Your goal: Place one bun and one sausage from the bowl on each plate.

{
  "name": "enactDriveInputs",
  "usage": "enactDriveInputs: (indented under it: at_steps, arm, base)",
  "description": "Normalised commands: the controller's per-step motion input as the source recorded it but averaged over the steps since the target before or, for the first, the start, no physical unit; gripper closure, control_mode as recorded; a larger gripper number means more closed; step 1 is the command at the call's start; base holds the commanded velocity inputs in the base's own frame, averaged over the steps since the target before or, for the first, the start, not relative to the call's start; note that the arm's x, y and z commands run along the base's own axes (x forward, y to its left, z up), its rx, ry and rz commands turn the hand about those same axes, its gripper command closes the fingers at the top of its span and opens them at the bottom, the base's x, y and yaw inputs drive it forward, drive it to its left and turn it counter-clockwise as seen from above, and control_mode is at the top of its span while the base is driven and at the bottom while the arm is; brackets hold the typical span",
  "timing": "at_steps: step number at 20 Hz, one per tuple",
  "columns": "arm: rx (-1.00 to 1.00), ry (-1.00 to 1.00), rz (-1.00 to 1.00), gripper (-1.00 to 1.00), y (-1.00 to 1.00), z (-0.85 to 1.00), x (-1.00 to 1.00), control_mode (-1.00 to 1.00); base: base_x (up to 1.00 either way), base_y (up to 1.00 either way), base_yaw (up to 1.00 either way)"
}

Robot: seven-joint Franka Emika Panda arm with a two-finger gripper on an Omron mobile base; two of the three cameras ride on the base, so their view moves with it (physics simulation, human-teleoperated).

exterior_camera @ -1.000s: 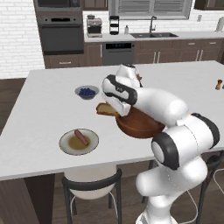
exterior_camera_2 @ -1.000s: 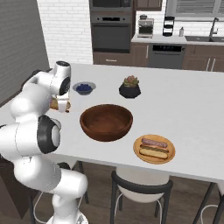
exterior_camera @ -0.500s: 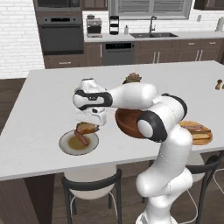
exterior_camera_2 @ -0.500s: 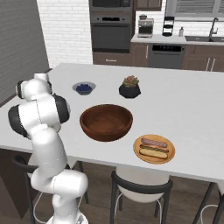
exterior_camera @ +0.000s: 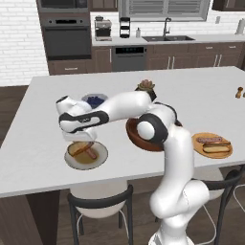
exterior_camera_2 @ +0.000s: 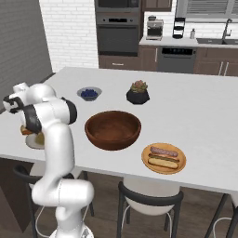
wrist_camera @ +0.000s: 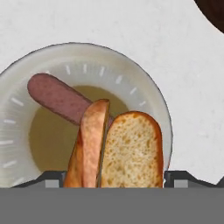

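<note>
Behind the long white island counter point(exterior_camera: 43, 143) runs a dark kitchen wall with a built-in oven point(exterior_camera: 67, 40) and a sink under the window. Over the near left part of the counter the white arm reaches far out to the left and bends down, so the gripper point(exterior_camera: 78, 137) hangs just above the grey-rimmed plate point(exterior_camera: 99, 161). From the right base camera the arm's elbow hides most of that plate, and only its left part peeks out.

Looking along the hand, the fingers stand wide with a split bun point(wrist_camera: 118, 151) between them, its pale crumb facing up and its browned crust along the sides. Whether the pads press it I cannot tell. The bun sits over the plate's olive-brown centre, and a reddish sausage point(wrist_camera: 57, 98) lies slantwise on the plate beneath it, one end out on the pale rim.

Right of the arm sits the big dark wooden bowl point(exterior_camera_2: 113, 129), its inside bare as far as I can see. Further right, near the front edge, the orange-tan plate point(exterior_camera_2: 163, 159) carries a bun and a sausage side by side. A small bowl of blueberries point(exterior_camera_2: 89, 93) and a black plant pot point(exterior_camera_2: 138, 93) stand behind.
</note>
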Motion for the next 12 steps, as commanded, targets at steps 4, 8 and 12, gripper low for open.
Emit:
enactDriveInputs:
  at_steps: [4, 8, 12]
  arm:
    - [-0.12, -0.08, 0.0, 1.0, 0.13, -0.2, 0.76, -1.0]
    - [-0.2, 0.0, 0.03, 1.0, 0.06, -0.67, 0.17, -1.0]
    - [-0.09, -0.04, 0.1, -1.0, -0.04, -0.4, 0.0, -1.0]
  base:
    - [0.0, 0.0, 0.0]
    - [0.0, 0.0, 0.0]
    - [0.0, 0.0, 0.0]
